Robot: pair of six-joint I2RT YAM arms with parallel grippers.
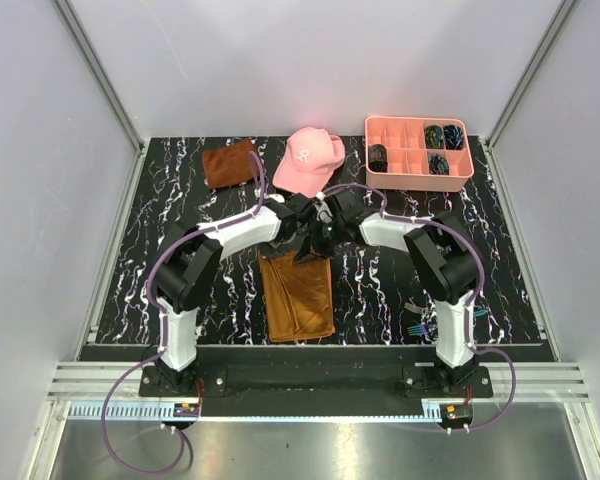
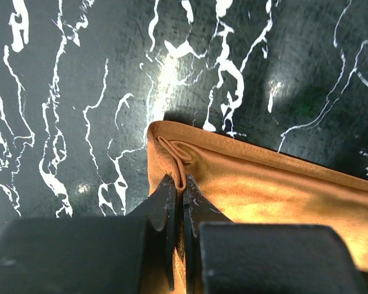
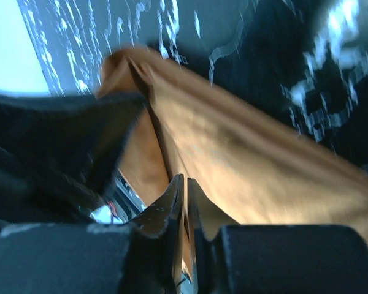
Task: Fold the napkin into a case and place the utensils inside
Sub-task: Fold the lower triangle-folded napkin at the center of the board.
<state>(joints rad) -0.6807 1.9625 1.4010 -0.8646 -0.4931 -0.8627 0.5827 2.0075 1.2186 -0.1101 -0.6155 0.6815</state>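
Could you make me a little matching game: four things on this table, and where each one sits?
Things:
1 napkin
2 pink cap
3 compartment tray
4 utensils

Places:
a far right corner
b near side, on the right
c folded, in the centre
d far side, in the middle

Pairs: 1-c; 2-d; 3-a; 4-b

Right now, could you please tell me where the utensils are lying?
In the top view, the utensils lie by the table's near edge on the right, just beyond the right arm's base, on both sides of the arm, and right of the folded napkin.
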